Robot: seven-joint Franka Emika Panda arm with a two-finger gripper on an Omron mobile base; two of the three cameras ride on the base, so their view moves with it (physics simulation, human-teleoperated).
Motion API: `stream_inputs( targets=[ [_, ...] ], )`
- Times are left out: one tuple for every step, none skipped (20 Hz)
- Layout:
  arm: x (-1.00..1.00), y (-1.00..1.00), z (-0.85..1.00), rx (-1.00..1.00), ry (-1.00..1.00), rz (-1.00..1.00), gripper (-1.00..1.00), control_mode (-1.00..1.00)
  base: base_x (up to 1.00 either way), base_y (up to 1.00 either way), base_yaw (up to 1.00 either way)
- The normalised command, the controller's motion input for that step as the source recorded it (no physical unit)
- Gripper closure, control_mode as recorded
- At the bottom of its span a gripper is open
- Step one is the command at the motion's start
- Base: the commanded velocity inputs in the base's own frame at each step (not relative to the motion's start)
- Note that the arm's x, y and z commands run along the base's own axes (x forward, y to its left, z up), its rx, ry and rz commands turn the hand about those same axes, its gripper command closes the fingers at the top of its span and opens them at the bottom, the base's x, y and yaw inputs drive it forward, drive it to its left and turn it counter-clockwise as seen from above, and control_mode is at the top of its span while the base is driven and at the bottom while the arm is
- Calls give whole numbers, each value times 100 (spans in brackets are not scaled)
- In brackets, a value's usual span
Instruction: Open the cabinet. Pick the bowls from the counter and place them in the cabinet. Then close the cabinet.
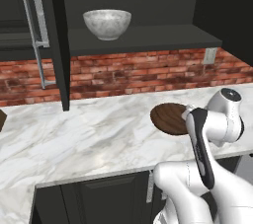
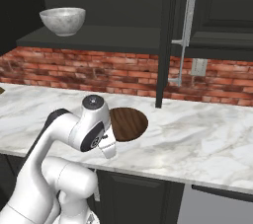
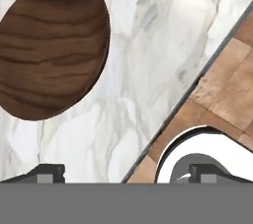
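Your gripper (image 3: 126, 171) wide, holding nothing, over counter (image 3: 148, 60) edge, wooden bowl (image 3: 49, 45) at 10 o'clock on counter, marble bowl (image 1: 107, 23) on shelf in cabinet (image 1: 148, 35), doors open

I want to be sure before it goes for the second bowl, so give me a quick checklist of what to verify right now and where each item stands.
1. Cabinet doors open: ok, both stand swung out and the shelf is exposed.
2. Marble bowl stowed: ok, it sits upright on the shelf.
3. Wooden bowl in reach on the counter: ok, it lies close ahead of the hand.
4. Gripper ready to grasp: ok, its fingers stand wide apart with nothing between them.
5. Gripper lined up over the wooden bowl: not ok, the bowl sits off to one side in the hand view.
6. Shelf space beside the marble bowl: ok, bare shelf shows to its right.
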Motion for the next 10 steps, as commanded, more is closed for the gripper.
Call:
stream_inputs(
  targets=[
    [26, 0, -22, 0, 0, 0, -100, -100, 0, 0, 0],
    [31, -5, -16, 0, 0, 0, -100, -100, 0, 0, 0],
    [39, -4, -14, 0, 0, 0, -100, -100, 0, 0, 0],
    [42, -4, -14, 0, 0, 0, -100, -100, 0, 0, 0],
    [42, -7, -14, 0, 0, 0, -100, -100, 0, 0, 0],
    [40, -11, -19, 0, 0, 0, -100, -100, 0, 0, 0],
    [46, -9, -21, 0, 0, 0, -100, -100, 0, 0, 0],
    [46, -7, -21, 0, 0, 0, -100, -100, 0, 0, 0],
    [48, -11, -19, 0, 0, 0, -100, -100, 0, 0, 0],
    [44, -13, -26, 0, 0, 0, -100, -100, 0, 0, 0]
  ],
)
